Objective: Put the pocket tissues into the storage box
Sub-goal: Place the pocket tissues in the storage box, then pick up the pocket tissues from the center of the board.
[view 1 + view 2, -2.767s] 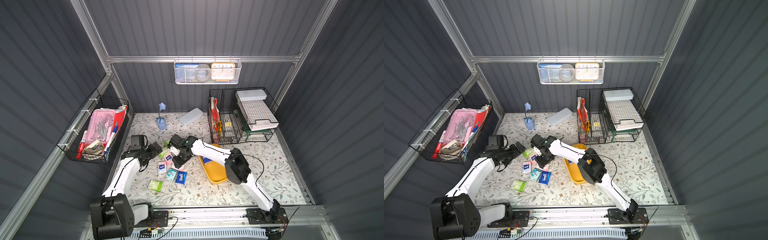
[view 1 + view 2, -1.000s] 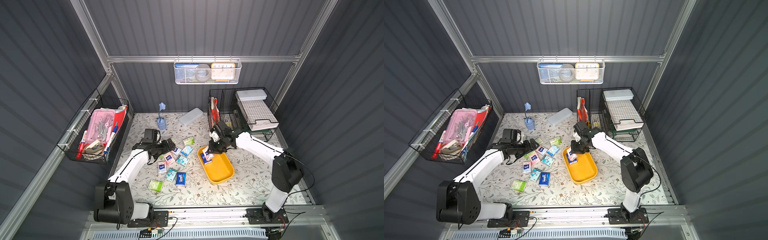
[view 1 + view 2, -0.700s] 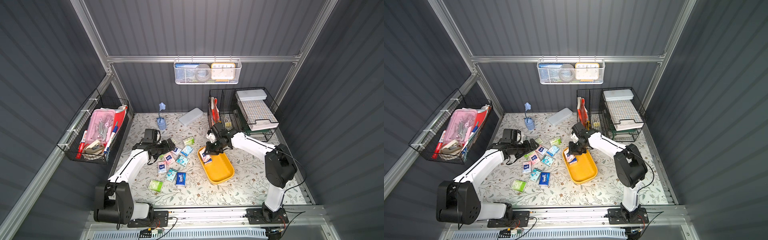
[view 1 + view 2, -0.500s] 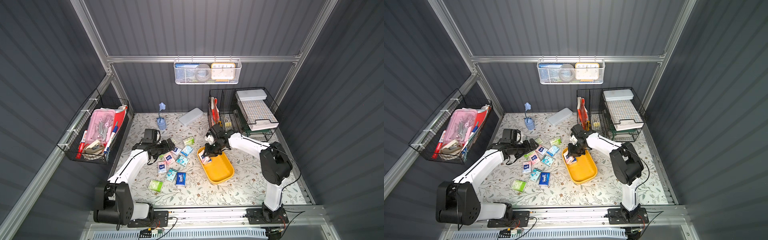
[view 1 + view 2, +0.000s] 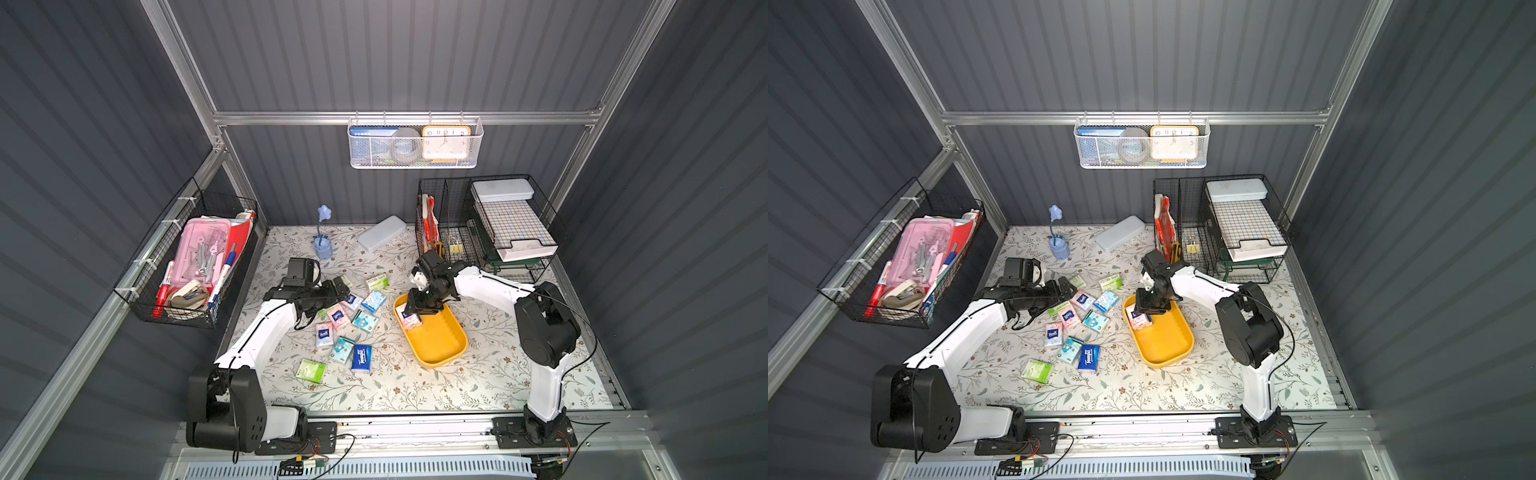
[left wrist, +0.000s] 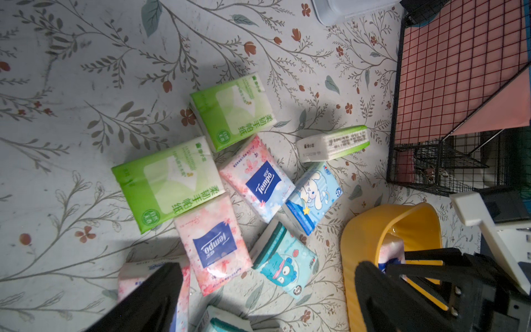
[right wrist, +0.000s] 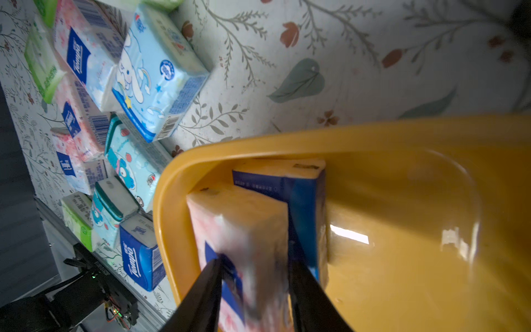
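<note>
Your left hand, released wide, hovers over pocket tissues scattered on the tabletop; the yellow storage box lies diagonally, a pink packet on edge inside, flanked by your right hand; grasping or not, you cannot tell

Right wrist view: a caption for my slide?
Right gripper straddling a pink tissue packet beside a dark blue packet in the yellow box, more packets outside on the table.

Packet now boxed
The pink packet, between the right fingers, has come from the pile into the storage box.
</note>
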Robot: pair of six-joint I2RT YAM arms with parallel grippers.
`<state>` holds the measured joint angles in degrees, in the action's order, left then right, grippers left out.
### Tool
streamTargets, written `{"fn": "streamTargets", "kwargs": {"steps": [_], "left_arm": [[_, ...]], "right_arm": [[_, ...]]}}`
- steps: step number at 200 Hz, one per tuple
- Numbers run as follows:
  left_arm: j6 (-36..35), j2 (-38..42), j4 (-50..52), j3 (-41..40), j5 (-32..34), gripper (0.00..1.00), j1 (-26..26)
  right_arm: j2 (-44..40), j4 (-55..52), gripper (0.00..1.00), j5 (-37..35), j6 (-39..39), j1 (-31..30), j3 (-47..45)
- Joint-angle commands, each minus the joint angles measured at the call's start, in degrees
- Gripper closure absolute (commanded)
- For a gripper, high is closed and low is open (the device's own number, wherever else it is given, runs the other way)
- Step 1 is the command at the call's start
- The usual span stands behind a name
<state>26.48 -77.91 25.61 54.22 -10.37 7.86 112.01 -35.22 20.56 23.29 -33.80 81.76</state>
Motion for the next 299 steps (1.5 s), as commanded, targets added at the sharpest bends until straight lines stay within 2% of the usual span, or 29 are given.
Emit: {"fn": "streamTargets", "kwargs": {"steps": [1, 9, 22, 44, 83, 114, 128, 147, 195, 228, 299], "left_arm": [[0.4, 1.5, 1.3, 0.0, 0.3, 0.01, 0.1], [0.3, 1.6, 1.3, 0.0, 0.5, 0.01, 0.1], [0.2, 1.9, 1.4, 0.0, 0.8, 0.01, 0.1], [1.2, 2.3, 1.4, -0.7, -0.1, 0.01, 0.0], [2.9, 2.7, 0.0, -2.3, 1.0, 0.01, 0.0], [3.3, 3.2, 0.4, -3.9, 2.9, 0.01, -0.4], [3.7, 3.8, 0.4, -5.1, 2.9, 0.01, -1.1], [4.6, 4.8, 0.8, -7.4, 3.0, 0.01, -2.6], [6.4, 8.4, 4.8, -11.6, 5.2, 0.01, -9.8], [6.0, 10.7, 6.7, -12.1, 6.8, 0.01, -10.3], [5.9, 11.8, 7.0, -11.2, 5.7, 0.01, -10.7]], "right_arm": [[-1.8, -3.4, 0.53, -4.4, -1.7, -0.1, 2.8], [-2.2, -4.6, 0.53, -5.6, -2.2, -0.1, 3.5], [-3.0, -6.3, 0.47, -8.7, -3.0, -0.2, 4.6], [-3.9, -9.8, 0.46, -11.1, -4.6, -1.9, 7.2], [-3.2, -12.8, 0.47, -13.7, -3.6, -10.7, 12.3], [1.2, -12.7, 0.46, -14.5, -3.8, -15.7, 18.0], [4.3, -13.5, 0.46, -13.2, -5.2, -15.9, 21.4], [8.3, -14.0, 0.37, -12.0, -7.7, -16.0, 25.1], [16.3, -15.1, 0.28, -11.9, -11.8, -16.1, 32.4], [19.6, -15.4, 0.19, -13.3, -13.2, -17.4, 35.5], [26.1, -18.6, 0.19, -19.8, -16.8, -20.3, 42.6]]}}
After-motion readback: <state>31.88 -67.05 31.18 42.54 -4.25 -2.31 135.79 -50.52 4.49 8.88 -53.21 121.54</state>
